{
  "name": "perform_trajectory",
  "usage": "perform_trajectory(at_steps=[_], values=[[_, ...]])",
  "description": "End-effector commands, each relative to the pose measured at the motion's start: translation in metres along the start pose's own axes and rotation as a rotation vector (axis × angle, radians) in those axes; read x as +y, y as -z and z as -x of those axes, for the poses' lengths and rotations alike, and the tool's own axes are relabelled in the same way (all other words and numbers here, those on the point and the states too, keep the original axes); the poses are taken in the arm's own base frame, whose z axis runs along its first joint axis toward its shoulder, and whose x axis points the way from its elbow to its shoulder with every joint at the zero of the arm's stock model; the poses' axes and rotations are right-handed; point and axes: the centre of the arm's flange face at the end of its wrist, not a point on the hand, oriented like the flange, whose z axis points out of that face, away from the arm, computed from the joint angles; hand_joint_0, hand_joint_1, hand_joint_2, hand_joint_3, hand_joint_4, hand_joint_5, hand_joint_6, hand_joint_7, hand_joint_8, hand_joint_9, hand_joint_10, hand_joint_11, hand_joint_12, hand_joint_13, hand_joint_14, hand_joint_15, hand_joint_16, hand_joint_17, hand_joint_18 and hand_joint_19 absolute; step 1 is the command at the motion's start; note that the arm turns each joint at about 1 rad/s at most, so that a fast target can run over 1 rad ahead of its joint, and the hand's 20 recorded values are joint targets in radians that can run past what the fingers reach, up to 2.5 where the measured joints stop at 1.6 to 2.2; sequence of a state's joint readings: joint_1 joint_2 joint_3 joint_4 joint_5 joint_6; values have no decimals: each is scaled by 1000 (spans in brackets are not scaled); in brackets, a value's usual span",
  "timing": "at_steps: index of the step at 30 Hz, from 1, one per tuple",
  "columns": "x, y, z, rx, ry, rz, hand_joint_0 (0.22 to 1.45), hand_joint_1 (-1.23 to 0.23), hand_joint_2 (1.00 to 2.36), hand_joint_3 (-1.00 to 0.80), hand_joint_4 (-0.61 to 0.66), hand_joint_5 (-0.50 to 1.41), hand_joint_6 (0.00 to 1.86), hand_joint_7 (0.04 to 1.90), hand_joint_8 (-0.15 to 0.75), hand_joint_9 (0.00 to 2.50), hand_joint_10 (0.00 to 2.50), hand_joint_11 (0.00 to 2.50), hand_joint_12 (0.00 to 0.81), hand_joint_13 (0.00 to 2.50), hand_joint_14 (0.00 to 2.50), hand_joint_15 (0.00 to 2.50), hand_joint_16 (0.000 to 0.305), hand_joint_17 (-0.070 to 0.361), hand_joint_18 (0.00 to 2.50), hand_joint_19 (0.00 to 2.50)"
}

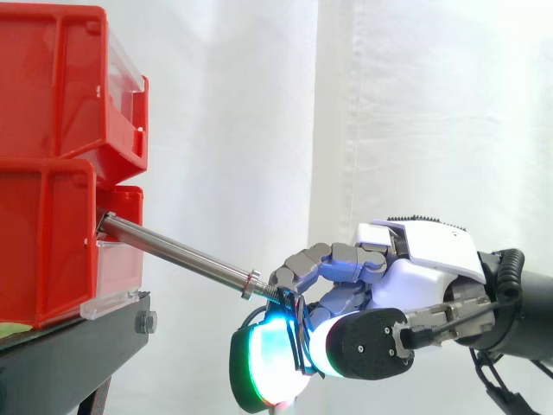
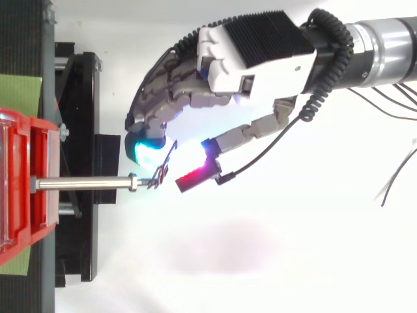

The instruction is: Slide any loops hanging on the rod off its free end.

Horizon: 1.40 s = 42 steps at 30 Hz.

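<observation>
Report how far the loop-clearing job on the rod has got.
Done: the rod is bare from the red bin almost to its tip. In hand: a thin dark loop sits right at the free end, with the robot hand close beside it. Left: drawing it clear of the tip. I cannot tell whether it is already off.

Two close cameras, one scene.
Side view looks level across the rod point(image 1: 173, 253); top view looks straight down. Both share rod, bins point(image 1: 47, 251) and robot hand point(image 1: 406, 268).
</observation>
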State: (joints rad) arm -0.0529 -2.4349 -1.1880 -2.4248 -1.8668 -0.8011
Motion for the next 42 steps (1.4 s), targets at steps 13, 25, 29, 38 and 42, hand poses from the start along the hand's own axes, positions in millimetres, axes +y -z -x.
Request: perform_trajectory(at_steps=[13,25,29,38,42], values=[[39,40,34,-31,-27,-174,593,-687,1018,-50,55,-184,932,842,299,861,18,557,415,680,13,346,62,139,585,404],[48,49,44,-14,-110,-269,584,-640,1019,-223,91,-179,923,916,283,856,23,554,396,663,14,356,57,128,547,432],[46,53,43,-24,-179,-311,593,-611,1017,-284,102,-178,924,921,284,862,19,557,394,663,13,355,57,128,548,423],[51,52,52,-51,-376,-403,623,-672,1022,-188,24,-179,942,940,283,861,22,575,390,676,15,347,56,127,568,406],[54,51,55,-39,-391,-422,671,-777,1023,-179,-47,-203,970,867,267,817,22,582,381,680,14,347,56,127,604,394]])
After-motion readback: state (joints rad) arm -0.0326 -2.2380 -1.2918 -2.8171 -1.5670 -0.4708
